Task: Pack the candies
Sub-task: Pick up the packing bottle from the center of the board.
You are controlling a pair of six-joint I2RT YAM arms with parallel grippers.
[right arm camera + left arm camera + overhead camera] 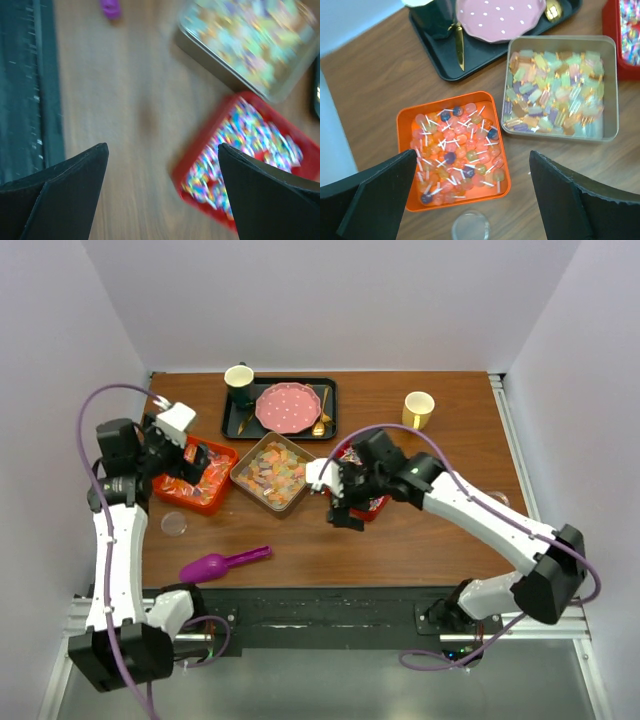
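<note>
Three containers of candies sit mid-table. An orange tray (195,482) (452,150) holds orange-red pieces with white sticks. A metal tin (270,472) (560,87) holds pastel sugared gummies. A red tray (372,502) (250,150) holds multicoloured swirled pieces. My left gripper (193,462) (472,200) is open and empty, above the orange tray's near edge. My right gripper (345,508) (162,195) is open and empty, over the red tray's near-left corner; its view is blurred.
A purple scoop (222,562) (111,7) lies near the front edge. A small clear dish (173,524) (470,227) sits by the orange tray. A black tray (245,420) at the back carries a pink dotted plate (290,407), a dark cup and a gold spoon. A yellow cup (418,410) stands back right.
</note>
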